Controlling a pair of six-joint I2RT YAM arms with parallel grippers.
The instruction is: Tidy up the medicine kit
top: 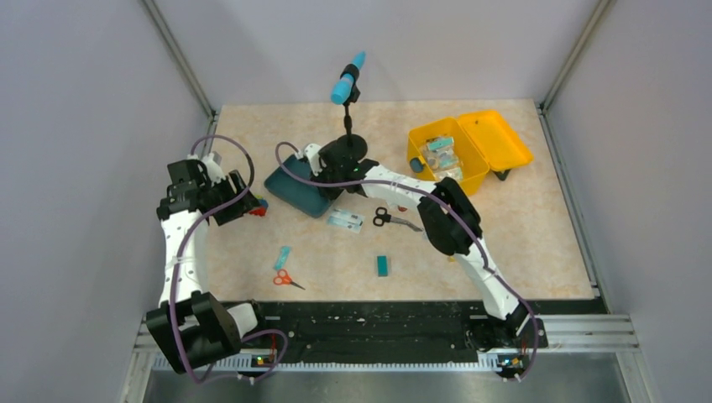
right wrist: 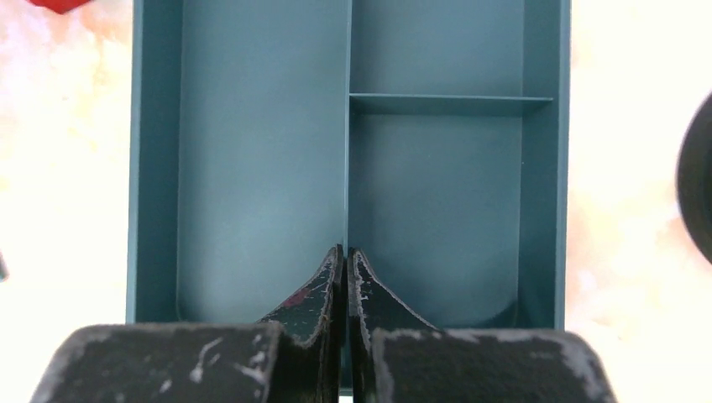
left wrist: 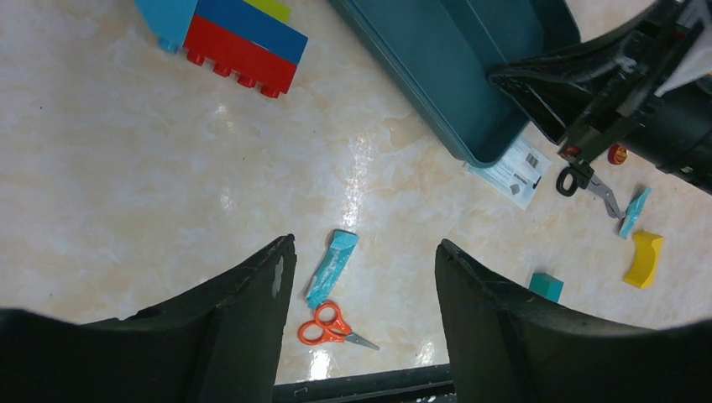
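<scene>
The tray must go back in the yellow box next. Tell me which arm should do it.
Right. The right gripper is shut on the divider of the tray, and the box lies on that side. The left gripper hangs open, away from the tray, near the toy bricks.

The table (top: 537,243) is noted as pale beige with a peach marbled pattern. The medicine kit (top: 504,138) is recorded as bright yellow, and its insert tray (right wrist: 260,168) as plain dark teal. Orange handles are seen on the orange scissors (top: 286,279) and black handles on the black scissors (top: 386,218). A small block (top: 382,265) is found in teal, a slim packet (top: 283,256) in light blue and a curved piece (left wrist: 644,259) in yellow. The toy bricks (left wrist: 239,42) are coloured red, blue and yellow-green. A flat sachet (left wrist: 516,172) is marked white with a black barcode. Black is observed on the left gripper (left wrist: 365,248) and the right gripper (right wrist: 346,252), the latter flecked with pale scuffs.
</scene>
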